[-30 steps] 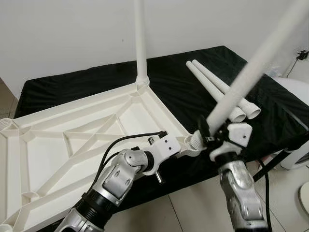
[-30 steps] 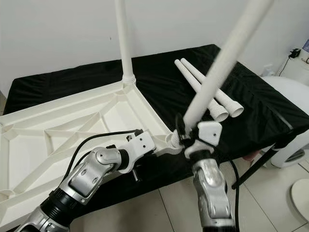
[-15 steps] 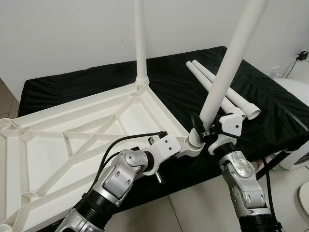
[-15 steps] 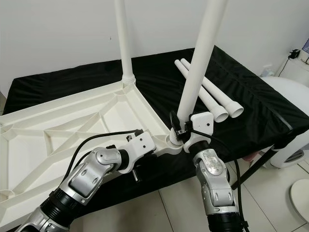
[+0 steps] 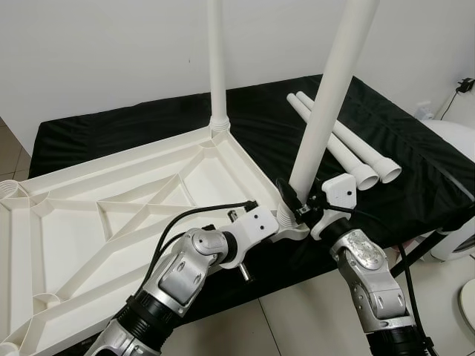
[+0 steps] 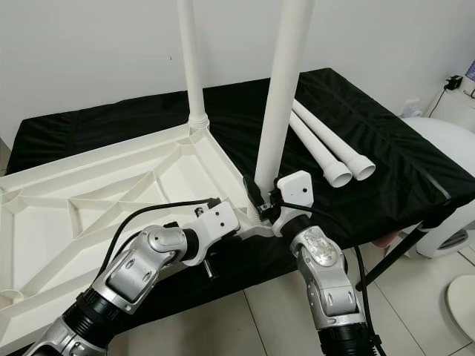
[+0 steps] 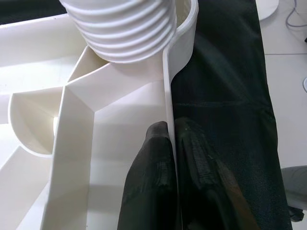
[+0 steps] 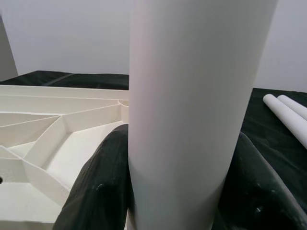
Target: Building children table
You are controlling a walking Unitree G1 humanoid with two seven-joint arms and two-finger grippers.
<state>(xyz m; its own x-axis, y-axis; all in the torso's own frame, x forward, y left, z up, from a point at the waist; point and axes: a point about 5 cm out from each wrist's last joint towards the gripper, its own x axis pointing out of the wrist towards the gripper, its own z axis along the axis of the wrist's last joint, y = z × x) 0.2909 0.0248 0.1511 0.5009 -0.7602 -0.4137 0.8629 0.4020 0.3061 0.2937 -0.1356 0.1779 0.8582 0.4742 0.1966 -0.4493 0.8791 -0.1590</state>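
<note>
An upturned white plastic tabletop (image 5: 111, 215) with ribs lies on a black-covered bench (image 5: 415, 185). One white leg (image 5: 216, 67) stands upright in its far corner. My right gripper (image 5: 298, 205) is shut on a second leg (image 5: 330, 89), holding it nearly upright, slightly tilted, with its ribbed end (image 7: 122, 28) at the near right corner socket. The leg (image 8: 192, 96) sits between the black fingers (image 8: 103, 184). My left gripper (image 7: 175, 139) is shut on the tabletop's rim (image 7: 169, 86) just beside that corner.
Two spare white legs (image 5: 345, 141) lie side by side on the black cover to the right. A white rounded appliance (image 5: 462, 159) and a black strut (image 5: 419, 252) stand at the far right. Tiled floor (image 5: 297, 319) lies below the bench edge.
The held leg has swung from leaning far right to nearly upright. My right gripper shifted left, tilting the leg up with its ribbed end still at the corner. The left arm stayed put.
</note>
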